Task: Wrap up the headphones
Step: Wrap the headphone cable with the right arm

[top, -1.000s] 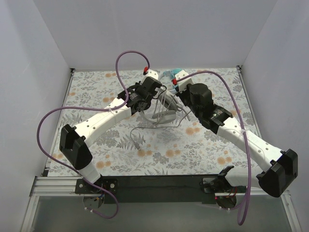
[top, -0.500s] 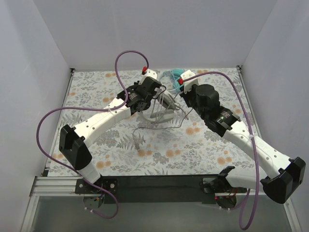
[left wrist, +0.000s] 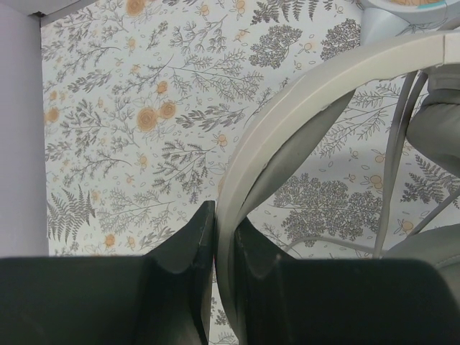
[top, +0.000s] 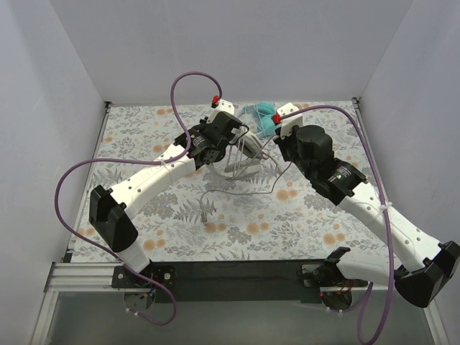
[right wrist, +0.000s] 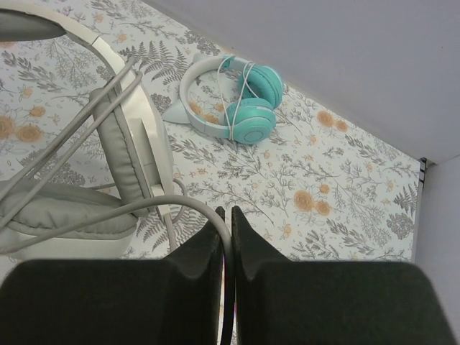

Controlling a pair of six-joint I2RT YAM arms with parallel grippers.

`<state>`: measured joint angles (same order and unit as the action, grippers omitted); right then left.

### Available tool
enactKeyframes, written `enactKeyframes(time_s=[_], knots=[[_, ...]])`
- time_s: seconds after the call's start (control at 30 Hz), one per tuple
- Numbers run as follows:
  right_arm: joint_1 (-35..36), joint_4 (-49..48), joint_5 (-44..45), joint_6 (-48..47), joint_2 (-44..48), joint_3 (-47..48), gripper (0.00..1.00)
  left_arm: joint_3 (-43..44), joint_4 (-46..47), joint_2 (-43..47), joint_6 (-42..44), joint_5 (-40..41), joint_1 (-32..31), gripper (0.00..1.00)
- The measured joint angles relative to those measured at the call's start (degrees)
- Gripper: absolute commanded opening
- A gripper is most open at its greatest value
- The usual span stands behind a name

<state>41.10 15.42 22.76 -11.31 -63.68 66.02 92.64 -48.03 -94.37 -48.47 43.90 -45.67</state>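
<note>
The white-grey headphones (top: 241,164) hang tilted over the middle back of the floral table. My left gripper (top: 239,144) is shut on their pale headband (left wrist: 302,108), which runs up between the jaws (left wrist: 225,230); a grey ear cup (left wrist: 440,122) shows at the right. Their thin grey cable (right wrist: 144,208) loops over the ear cups (right wrist: 126,147) and bends down into my right gripper (right wrist: 226,219), which is shut on it just right of the headphones (top: 277,145). A slack stretch of cable (top: 215,192) trails on the table. The teal headphones (right wrist: 248,108) lie flat near the back wall (top: 264,118), cord wound round them.
Thick purple robot cables (top: 180,86) arch over both arms. White walls (right wrist: 323,43) close the table at the back and both sides. The teal pair lies just behind both grippers.
The right gripper has closed on the thin cable and moved up and to the right, drawing the cable with it. The left gripper has kept its grip on the headband.
</note>
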Motion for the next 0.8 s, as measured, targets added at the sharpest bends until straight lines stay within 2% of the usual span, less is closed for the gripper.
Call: enactKeyframes(time_s=[0.8], knots=[[0.00, 4.81, 4.09, 0.31, 0.09, 2.71, 0.11, 1.92, -0.35, -0.07, 0.07, 2.60, -0.70, 0.00]])
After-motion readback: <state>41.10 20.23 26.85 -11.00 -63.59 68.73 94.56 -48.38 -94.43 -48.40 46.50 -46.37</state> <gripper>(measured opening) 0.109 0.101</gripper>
